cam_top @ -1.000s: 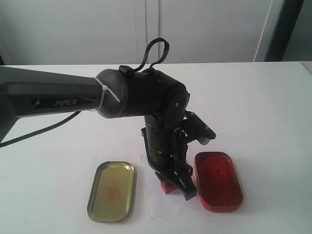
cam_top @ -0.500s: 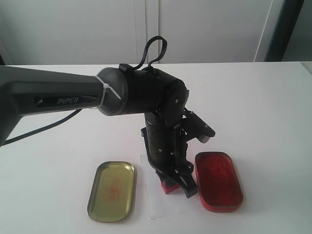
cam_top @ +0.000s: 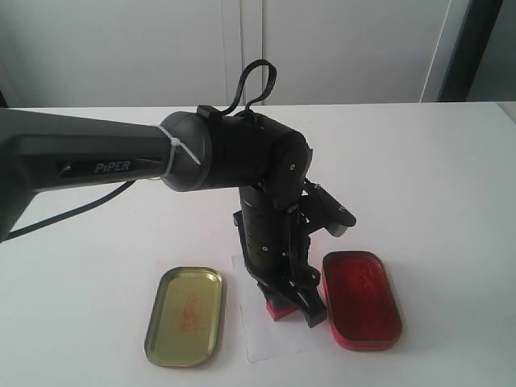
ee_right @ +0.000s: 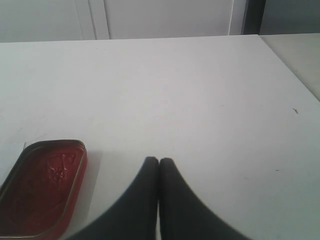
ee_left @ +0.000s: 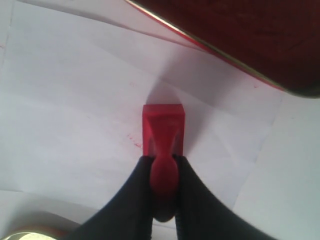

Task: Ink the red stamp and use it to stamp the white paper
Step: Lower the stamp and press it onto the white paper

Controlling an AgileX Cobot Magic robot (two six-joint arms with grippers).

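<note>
1. The red stamp [ee_left: 163, 132] is standing on the white paper [ee_left: 75, 100], block end down and knobbed handle up. It looks to be touching the sheet, though I cannot be sure from here.
2. The left gripper [ee_left: 163, 161] is coming in from above. Its two black fingers [ee_left: 137, 190] are clenching the stamp's narrow handle from either side.
3. The paper is lying flat near the table's [cam_top: 419, 161] front edge, about midway along it. The stamp is sitting near the middle of the sheet.
4. The red ink-pad tin [cam_top: 361, 298] is lying open just beside the paper, on the right-arm side, its edge close to the sheet's edge.
5. A gold-coloured tin lid [cam_top: 185, 315] is lying inside-up on the paper's other side, with faint red smudges showing in it.
6. The right gripper [ee_right: 159, 162] is hanging over bare tabletop with its fingers pressed together, grasping nothing. The ink-pad tin is showing off to one side of it.
</note>
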